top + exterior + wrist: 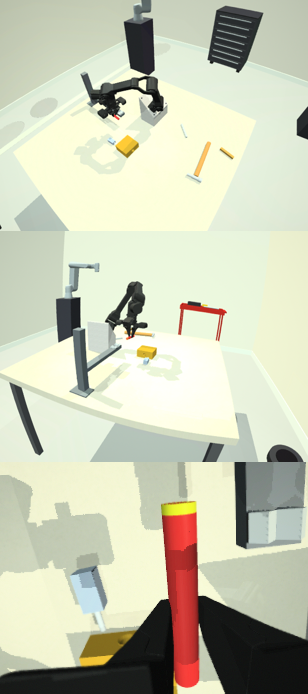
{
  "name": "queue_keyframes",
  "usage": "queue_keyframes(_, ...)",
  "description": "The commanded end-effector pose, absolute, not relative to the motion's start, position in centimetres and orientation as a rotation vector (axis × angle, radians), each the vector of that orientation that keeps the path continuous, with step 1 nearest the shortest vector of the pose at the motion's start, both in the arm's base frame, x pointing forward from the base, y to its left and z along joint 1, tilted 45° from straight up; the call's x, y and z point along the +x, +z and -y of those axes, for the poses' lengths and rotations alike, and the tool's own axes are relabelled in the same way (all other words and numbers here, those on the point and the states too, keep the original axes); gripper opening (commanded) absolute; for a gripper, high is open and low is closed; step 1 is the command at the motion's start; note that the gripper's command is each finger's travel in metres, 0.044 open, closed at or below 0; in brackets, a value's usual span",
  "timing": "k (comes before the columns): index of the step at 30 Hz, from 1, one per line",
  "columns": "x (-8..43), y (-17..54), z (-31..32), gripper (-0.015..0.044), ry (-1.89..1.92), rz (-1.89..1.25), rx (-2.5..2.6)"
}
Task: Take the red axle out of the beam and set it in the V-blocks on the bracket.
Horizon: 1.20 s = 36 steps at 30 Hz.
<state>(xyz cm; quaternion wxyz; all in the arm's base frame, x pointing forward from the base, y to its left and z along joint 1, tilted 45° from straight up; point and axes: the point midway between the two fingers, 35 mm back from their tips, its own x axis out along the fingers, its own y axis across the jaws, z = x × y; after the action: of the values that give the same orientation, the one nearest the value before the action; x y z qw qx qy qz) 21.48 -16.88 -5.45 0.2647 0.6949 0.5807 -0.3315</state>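
My gripper (113, 114) (131, 336) (182, 606) is shut on the red axle (116, 117) (128, 338) (181, 579), which has a yellow end band and is held in the air, clear of the beam. The yellow beam (127, 144) (146, 352) (106, 647) stands on the table with a round hole in its side. The grey bracket (87, 83) (80, 360) (270, 484) has a post and a horizontal arm. Pale V-blocks (121, 113) (115, 346) (275, 526) sit at that arm's end. In the wrist view they are right of the axle, not touching it.
A light-blue block with a pin (111, 141) (146, 361) (89, 593) lies beside the beam. A white stand (147, 116) (98, 336) is by the arm's base. A hammer (203, 158) (142, 333), a pale rod (184, 131) and an orange bar (227, 153) lie farther off.
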Motion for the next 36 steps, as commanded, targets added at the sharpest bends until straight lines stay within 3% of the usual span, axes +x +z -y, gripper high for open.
queue_keyframes(1,19.4,-7.0,17.4,0.0,-0.884,-1.592,1.878)
queue_keyframes(12,13.8,-10.6,18.3,0.0,-0.824,-1.628,1.9)
queue_keyframes(35,13.9,-11.9,17.0,0.0,-0.819,-1.629,1.898)
queue_keyframes(36,13.9,-11.8,17.3,0.0026,-0.819,-1.627,1.888)
